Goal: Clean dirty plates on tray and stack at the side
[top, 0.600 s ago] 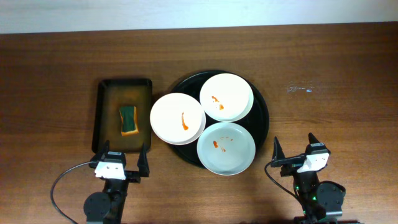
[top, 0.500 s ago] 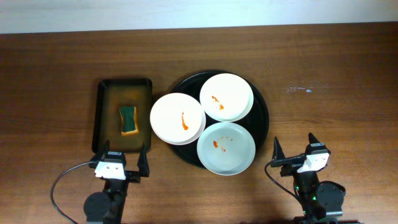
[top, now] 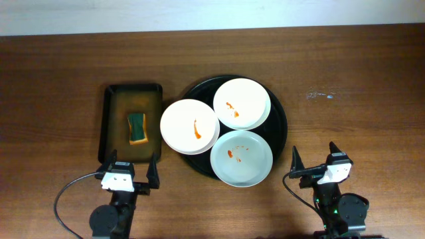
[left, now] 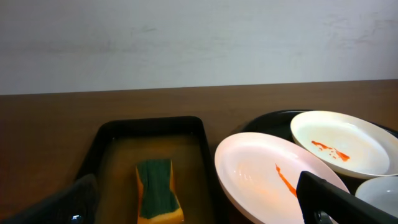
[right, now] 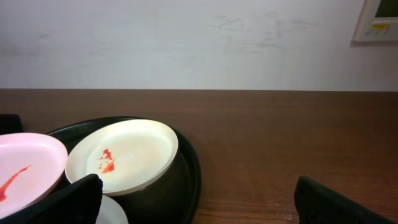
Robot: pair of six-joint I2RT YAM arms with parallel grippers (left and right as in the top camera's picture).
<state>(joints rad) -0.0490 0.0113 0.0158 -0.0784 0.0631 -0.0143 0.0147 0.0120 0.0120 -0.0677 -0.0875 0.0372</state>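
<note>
Three white plates lie on the round black tray (top: 279,126). The left plate (top: 190,126) overhangs the tray's left rim and has an orange streak. The back plate (top: 242,103) and the front plate (top: 242,158) have small red smears. My left gripper (top: 131,169) is open and empty at the table's front edge, in front of the rectangular tray. My right gripper (top: 313,161) is open and empty to the right of the front plate. In the left wrist view the left plate (left: 273,180) and back plate (left: 342,143) show. In the right wrist view the back plate (right: 124,155) shows.
A dark rectangular tray (top: 131,123) with a brownish bottom stands left of the black tray and holds a green and yellow sponge (top: 137,127). The sponge also shows in the left wrist view (left: 157,198). A pale smudge (top: 320,95) marks the wood at the right.
</note>
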